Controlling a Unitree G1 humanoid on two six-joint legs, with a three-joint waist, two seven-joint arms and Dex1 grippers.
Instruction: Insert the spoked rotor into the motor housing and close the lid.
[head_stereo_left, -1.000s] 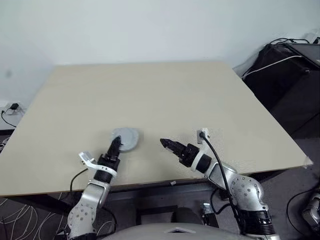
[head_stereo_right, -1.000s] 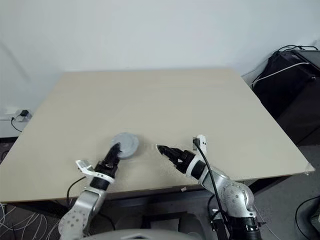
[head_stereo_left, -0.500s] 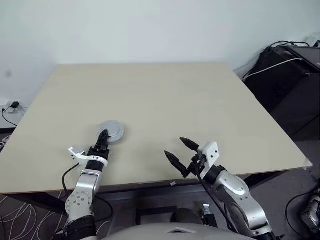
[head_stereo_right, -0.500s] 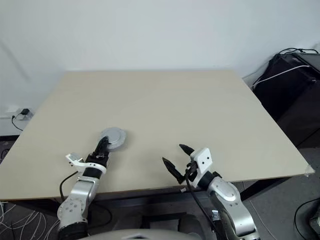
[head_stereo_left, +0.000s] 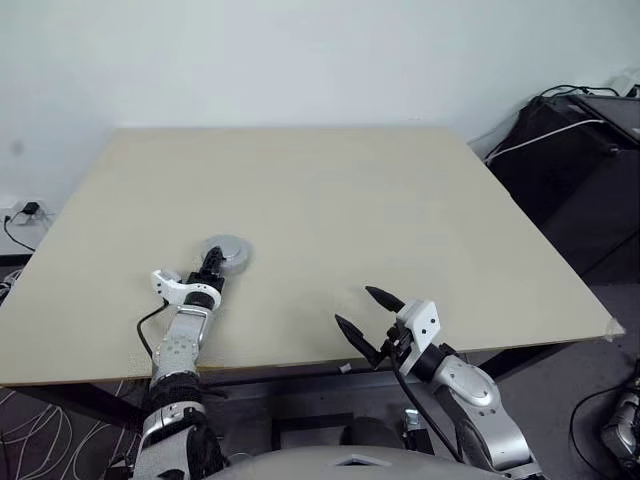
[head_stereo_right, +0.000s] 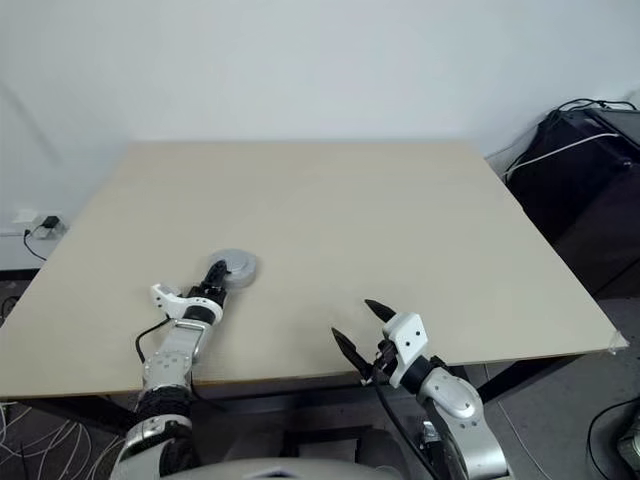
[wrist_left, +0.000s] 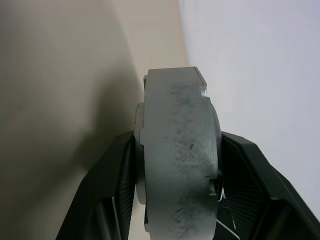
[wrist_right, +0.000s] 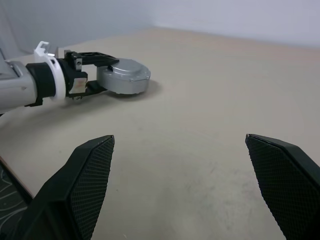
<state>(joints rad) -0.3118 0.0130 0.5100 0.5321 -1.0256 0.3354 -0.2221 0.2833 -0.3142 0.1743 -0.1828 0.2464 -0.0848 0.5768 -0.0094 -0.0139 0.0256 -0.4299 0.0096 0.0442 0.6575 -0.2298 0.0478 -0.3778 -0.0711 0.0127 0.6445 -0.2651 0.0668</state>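
Note:
A thick grey disc, the motor housing with its lid (head_stereo_left: 228, 253) on, lies flat on the beige table (head_stereo_left: 330, 180) at the front left. My left gripper (head_stereo_left: 212, 263) is shut on it, one black finger (wrist_left: 115, 185) against each flat side of the housing (wrist_left: 177, 150). The right wrist view shows the housing (wrist_right: 125, 75) resting on the tabletop in that grip. My right gripper (head_stereo_left: 355, 308) hovers open by the table's front edge, well to the right of the housing, with nothing between its fingers. The spoked rotor is hidden.
Dark bags and cables (head_stereo_left: 585, 140) stand beyond the table's right edge. A wall socket with a plug (head_stereo_left: 25, 213) is low at the left. A white wall rises behind the table's far edge.
My left gripper has carried the closed motor housing away from me and a little left, lowering it to the tabletop. My right gripper has rolled and drawn back toward the front edge, staying open.

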